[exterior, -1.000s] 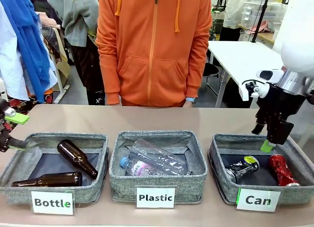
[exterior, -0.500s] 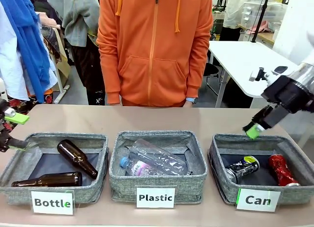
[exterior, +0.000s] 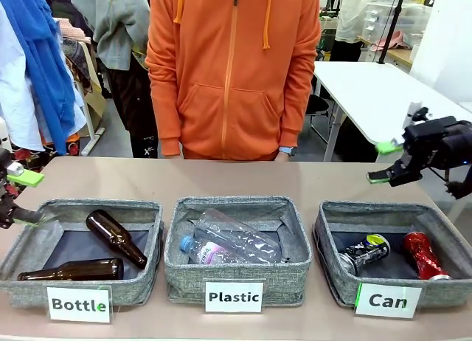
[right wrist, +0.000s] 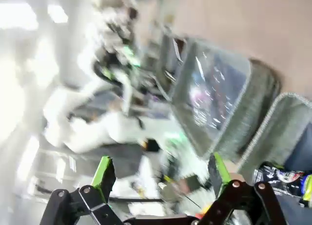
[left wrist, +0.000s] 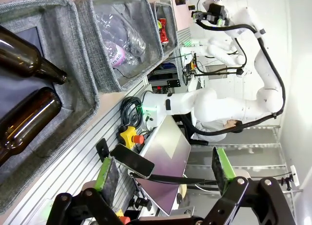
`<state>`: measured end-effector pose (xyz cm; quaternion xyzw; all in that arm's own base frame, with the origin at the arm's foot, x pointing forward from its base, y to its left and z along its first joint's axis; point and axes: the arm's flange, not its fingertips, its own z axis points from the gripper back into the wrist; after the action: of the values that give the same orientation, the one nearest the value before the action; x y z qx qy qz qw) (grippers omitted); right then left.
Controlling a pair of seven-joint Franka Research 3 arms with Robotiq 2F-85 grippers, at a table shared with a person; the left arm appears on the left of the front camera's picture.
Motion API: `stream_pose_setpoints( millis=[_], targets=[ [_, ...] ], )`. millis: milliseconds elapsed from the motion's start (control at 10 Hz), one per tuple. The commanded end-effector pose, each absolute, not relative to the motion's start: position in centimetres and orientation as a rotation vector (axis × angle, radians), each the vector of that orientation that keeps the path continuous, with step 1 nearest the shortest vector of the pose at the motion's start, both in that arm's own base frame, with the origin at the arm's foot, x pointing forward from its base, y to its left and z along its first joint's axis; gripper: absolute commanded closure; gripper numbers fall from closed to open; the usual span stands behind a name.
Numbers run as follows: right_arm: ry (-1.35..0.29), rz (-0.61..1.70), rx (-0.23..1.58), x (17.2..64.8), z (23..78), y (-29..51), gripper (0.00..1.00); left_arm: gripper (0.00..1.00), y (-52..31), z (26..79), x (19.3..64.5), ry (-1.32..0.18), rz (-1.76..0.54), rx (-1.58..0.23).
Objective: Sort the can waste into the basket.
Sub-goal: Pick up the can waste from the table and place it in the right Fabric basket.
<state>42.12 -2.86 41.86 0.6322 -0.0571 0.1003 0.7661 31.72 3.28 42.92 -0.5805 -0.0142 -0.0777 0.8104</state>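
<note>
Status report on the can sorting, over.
Both grippers open, empty: left gripper beside Bottle basket, right gripper above Can basket. Red can, black can inside. Nothing obstructing.

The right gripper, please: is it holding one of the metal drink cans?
No, the right gripper hangs open and empty, while the red can and black can lie inside the grey woven basket labelled "Can".

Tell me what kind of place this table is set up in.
Most likely a robotics lab staged for waste sorting: a white robot arm on a stand with cabling, labelled baskets such as the "Can" basket, and shelves of storage boxes behind.
</note>
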Motion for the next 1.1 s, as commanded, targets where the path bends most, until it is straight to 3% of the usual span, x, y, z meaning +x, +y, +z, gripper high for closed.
stream_pose_setpoints(
  millis=[0,100,1000],
  targets=[
    [-0.316,-0.198,1.579,42.63,41.57,-2.93,0.00,0.00,3.32,43.07,31.53,-0.026,-0.161,-1.252],
    [-0.124,0.218,1.373,42.12,41.86,-2.86,0.00,0.00,3.32,43.07,31.53,-0.026,-0.161,-1.252],
    [-0.124,0.218,1.373,42.12,41.86,-2.86,0.00,0.00,3.32,43.07,31.53,-0.026,-0.161,-1.252]
  ],
)
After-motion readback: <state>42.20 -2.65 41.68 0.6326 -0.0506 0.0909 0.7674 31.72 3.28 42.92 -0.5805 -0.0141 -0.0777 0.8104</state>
